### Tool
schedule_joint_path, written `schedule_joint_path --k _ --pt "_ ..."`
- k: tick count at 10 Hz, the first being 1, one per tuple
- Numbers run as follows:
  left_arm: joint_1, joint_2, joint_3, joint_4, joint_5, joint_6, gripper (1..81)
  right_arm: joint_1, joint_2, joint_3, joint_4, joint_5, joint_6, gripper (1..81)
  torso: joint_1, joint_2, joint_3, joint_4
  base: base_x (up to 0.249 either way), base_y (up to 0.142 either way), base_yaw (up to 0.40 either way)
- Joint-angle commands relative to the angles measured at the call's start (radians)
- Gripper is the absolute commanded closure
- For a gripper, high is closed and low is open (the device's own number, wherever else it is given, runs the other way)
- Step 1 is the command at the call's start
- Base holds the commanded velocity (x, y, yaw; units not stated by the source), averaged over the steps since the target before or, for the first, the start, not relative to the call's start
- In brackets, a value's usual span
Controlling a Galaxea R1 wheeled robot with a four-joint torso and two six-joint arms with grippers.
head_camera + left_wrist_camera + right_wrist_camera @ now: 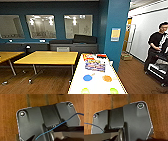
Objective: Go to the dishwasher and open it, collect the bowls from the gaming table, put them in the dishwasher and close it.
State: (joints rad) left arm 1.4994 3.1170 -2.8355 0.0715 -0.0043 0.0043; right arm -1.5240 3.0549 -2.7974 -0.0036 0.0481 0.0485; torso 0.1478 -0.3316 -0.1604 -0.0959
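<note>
Bowls: four lie on the white counter in the head view. The blue bowl and orange bowl sit side by side, apart, across the counter's middle; the yellow bowl and green bowl sit at the near end, each close to a long edge and partly cut off by the frame.
Counter: long and narrow, glossy white with a yellow rim, running away from the robot toward the teal pillar.
Far end of counter: colourful boxes lie beyond the bowls, well apart from them.
Surroundings: wooden tables stand to the left on a wood floor; a person stands at the right by a dark rig.
Pincers: both wrist views look down on wood floor past the robot's own dark plate; whether either pincer is apart or together I cannot tell.
Step in hand: by my reading, arriving at the counter to collect the bowls; none is taken up yet.
Next move calls for: closing in on the near end, then bringing an arm over a near bowl, yellow or green.
</note>
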Motion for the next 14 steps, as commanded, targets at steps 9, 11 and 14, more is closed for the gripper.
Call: schedule_joint_path --k 9,11,14 --pt "-0.055 0.002 -0.001 -0.004 0.049 0.008 1.0 0.06 -0.066 0.073 0.019 -0.025 0.007 1.0 -0.001 0.0 0.0 0.0 0.047 0.0 0.0" --pt "-0.057 0.0 -0.001 0.001 0.049 0.005 1.0 0.06 -0.204 0.286 0.019 -0.022 0.008 1.0 -0.002 0.0 0.0 0.0 0.0 0.0 0.0" --pt "-0.061 -0.01 0.001 -0.001 0.047 0.0 1.0 0.073 -0.51 0.727 0.074 0.032 0.034 1.0 -0.002 0.0 0.0 0.0 0.0 0.0 0.0"
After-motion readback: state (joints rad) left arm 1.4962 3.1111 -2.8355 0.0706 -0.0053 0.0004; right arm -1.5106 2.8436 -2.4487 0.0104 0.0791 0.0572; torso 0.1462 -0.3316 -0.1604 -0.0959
